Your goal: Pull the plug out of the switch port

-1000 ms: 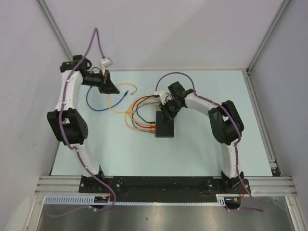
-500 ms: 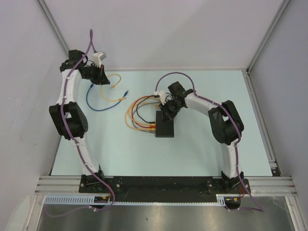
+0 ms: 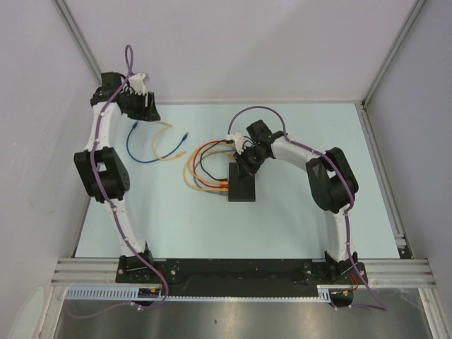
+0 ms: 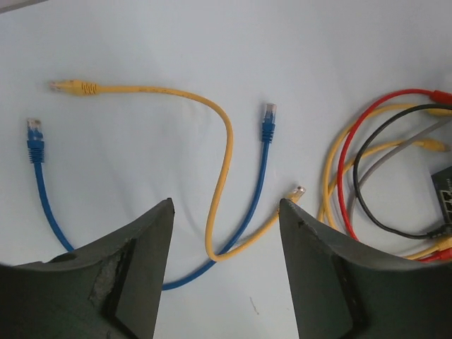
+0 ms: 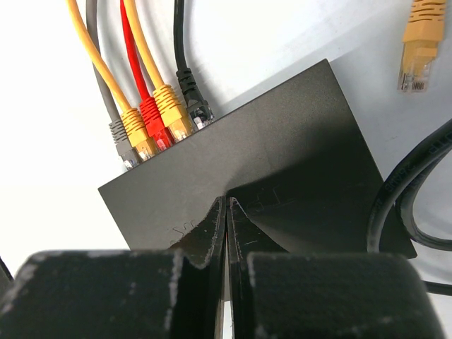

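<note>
The switch [image 3: 241, 185] is a flat black box in the middle of the table. Yellow, red, grey and black plugs [image 5: 157, 121] sit in the ports along its left edge. My right gripper [image 5: 227, 203] is shut, its tips resting on the switch's top [image 5: 282, 162] with nothing between them. At the far left, my left gripper [image 4: 226, 205] hangs open and holds nothing. Below it lie a loose yellow cable [image 4: 226, 141] and a loose blue cable [image 4: 261, 169], and the yellow cable's free plug [image 4: 298, 191] points toward the switch corner [image 4: 445, 191].
Red, black, grey and yellow cables [image 3: 201, 166] loop on the table left of the switch. A loose yellow plug [image 5: 420, 42] lies beyond the switch's back left corner. A thick black cable [image 5: 406, 191] curves by its back side. Walls stand close behind my left gripper [image 3: 143, 104].
My left gripper has moved back and left, then opened and let go of the yellow cable, which now lies flat on the table. The right arm has not moved.
</note>
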You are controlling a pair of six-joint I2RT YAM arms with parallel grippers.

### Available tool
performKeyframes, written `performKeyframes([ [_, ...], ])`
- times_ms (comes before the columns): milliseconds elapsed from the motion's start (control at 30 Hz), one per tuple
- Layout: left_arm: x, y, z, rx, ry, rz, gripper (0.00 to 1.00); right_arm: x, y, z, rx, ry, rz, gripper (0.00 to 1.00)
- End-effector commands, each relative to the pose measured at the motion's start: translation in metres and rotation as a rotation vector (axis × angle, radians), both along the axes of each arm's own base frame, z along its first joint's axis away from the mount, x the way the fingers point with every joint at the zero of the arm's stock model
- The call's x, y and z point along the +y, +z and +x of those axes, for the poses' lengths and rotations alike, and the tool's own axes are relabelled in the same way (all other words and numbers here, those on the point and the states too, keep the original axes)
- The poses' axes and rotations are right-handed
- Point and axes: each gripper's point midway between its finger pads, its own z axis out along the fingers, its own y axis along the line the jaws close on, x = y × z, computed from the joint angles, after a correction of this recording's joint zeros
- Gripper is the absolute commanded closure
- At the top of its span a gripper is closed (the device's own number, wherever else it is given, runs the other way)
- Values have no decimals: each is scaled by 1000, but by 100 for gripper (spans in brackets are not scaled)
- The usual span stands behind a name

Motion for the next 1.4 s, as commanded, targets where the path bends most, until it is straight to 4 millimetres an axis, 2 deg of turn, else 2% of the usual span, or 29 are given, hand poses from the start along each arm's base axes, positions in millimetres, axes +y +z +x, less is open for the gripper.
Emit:
performKeyframes([
  [0, -41, 63, -17, -102, -66, -157, 33, -26, -39, 16, -62, -38, -149, 97],
  [33, -53, 52, -27, -64, -91, -187, 33, -27, -39, 18, -63, -43, -148, 97],
  [100, -95, 53, -48, -43, -217, -250, 32, -27, -38, 20, -60, -49, -145, 97],
  [133, -122, 39, -63, -4, -296, -272, 32, -28, -39, 21, -59, -52, -144, 97],
  [200, -154, 34, -81, 15, -393, -323, 32, -28, -37, 23, -60, -58, -137, 97],
  [233, -176, 24, -97, 54, -445, -345, 32, -30, -37, 24, -55, -66, -136, 97],
  [300, -200, 19, -115, 84, -537, -403, 32, -30, -35, 25, -55, -69, -130, 97],
  [333, -220, 15, -129, 118, -609, -454, 32, -31, -35, 25, -51, -81, -130, 97],
  [433, -245, -1, -146, 180, -677, -458, 33, -32, -29, 24, -18, -107, -96, 97],
  [533, -256, -38, -152, 249, -697, -411, 34, -35, -37, 25, -11, -119, -101, 97],
  [567, -257, -58, -152, 298, -688, -406, 35, -38, -37, 29, -5, -138, -103, 97],
  [700, -260, -88, -155, 359, -725, -386, 39, -38, -33, 30, -17, -123, -93, 97],
  [767, -261, -89, -151, 345, -753, -389, 40, -39, -33, 28, -19, -116, -94, 97],
  [800, -262, -95, -158, 394, -765, -418, 40, -40, -32, 28, -27, -109, -98, 97],
  [833, -265, -88, -152, 366, -789, -425, 41, -41, -33, 28, -29, -106, -105, 97],
  [900, -269, -88, -156, 404, -805, -468, 41, -45, -32, 30, -36, -112, -116, 97],
  [1133, -274, -111, -147, 445, -799, -491, 44, -47, -36, 24, -25, -96, -135, 98],
  [1367, -270, -133, -167, 555, -800, -504, 46, -45, -44, 15, -16, -68, -159, 97],
])
